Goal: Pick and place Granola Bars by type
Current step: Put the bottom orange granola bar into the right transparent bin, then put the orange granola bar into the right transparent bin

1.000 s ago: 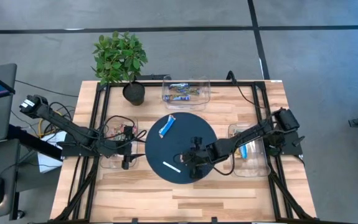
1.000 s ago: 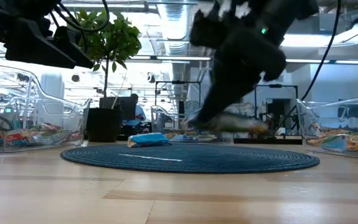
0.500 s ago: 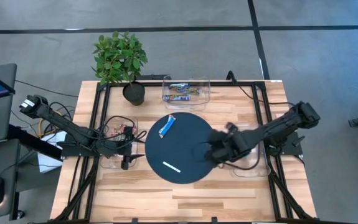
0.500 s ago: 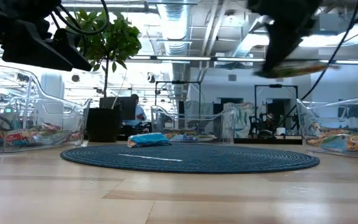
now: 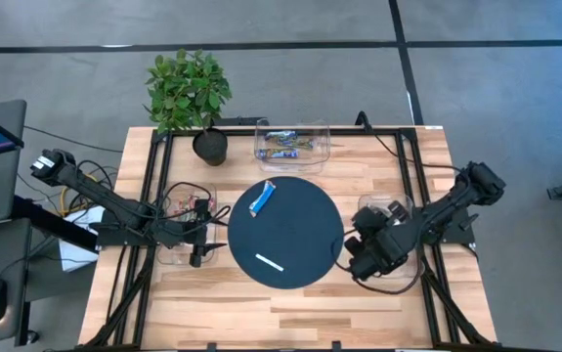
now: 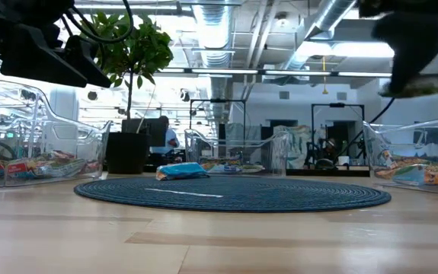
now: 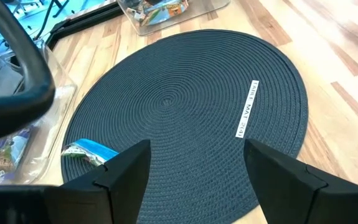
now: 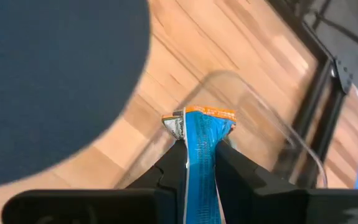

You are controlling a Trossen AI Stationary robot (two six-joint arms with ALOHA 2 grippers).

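Observation:
One blue-and-white granola bar (image 5: 263,198) lies flat on the round dark mat (image 5: 305,220), near its far left edge; it also shows in the low view (image 6: 180,171) and in the left wrist view (image 7: 90,152). My right gripper (image 5: 368,256) is shut on another blue bar (image 8: 200,143) and hangs over the near end of the clear right bin (image 5: 398,279). My left gripper (image 7: 197,180) is open and waits above the left bin (image 5: 175,256), which holds multicoloured bars (image 6: 32,166). Blue-and-white bars lie in the far bin (image 5: 292,144). My right gripper pinches the blue bar between its two fingers, which lie along its length (image 8: 198,158). Its orange-edged end (image 8: 208,114) sticks out past the fingertips. The bar is lifted clear, above the clear bin's rim, and looks about level in the low view (image 6: 424,86).
A flat white printed label lies on the mat's near part. A potted plant (image 5: 191,93) stands at the far left corner. Blue bars lie in the right bin (image 6: 424,173). Black frame rails (image 5: 427,225) run along both table sides; bare wood lies near the front edge.
My right gripper, shut on the blue bar, has risen from the mat and swung toward the table's right edge; it now hangs over the right bin. The bar has gone from just above the mat to well clear of it.

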